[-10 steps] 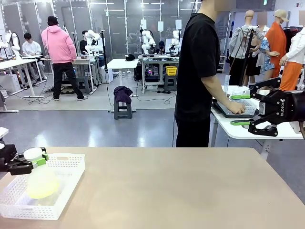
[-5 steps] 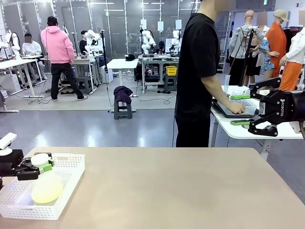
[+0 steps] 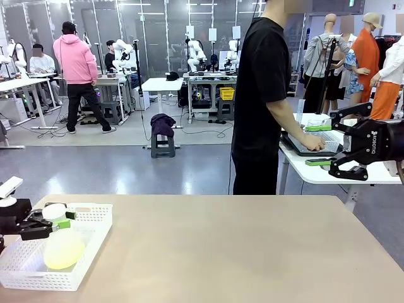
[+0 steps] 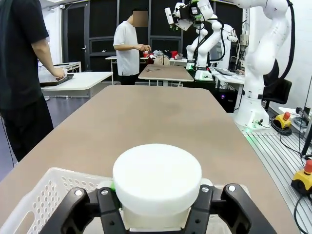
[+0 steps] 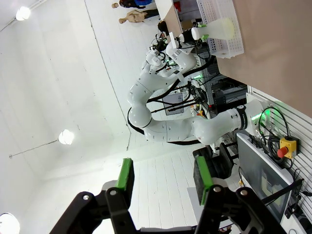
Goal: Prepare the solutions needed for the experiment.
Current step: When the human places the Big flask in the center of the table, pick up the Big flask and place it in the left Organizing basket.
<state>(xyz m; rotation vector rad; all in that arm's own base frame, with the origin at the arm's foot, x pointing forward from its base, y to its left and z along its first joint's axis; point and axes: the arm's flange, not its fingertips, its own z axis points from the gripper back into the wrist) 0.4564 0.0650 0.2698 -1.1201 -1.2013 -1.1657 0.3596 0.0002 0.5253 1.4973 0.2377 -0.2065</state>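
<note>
The left gripper sits around the white cap of the flask with the solutions in the white basket; I cannot tell if it grips. A bump could tip the flask. The right gripper is open.

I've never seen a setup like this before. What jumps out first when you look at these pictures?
At the table's near left corner, a white perforated basket holds a rounded flask of pale yellow-green liquid with a white cap, and the left gripper sits around its neck. On the far right, the right gripper hangs open and empty above the table edge. Behind the bare tan table, a person in black handles a small white basket on a side desk.
</note>
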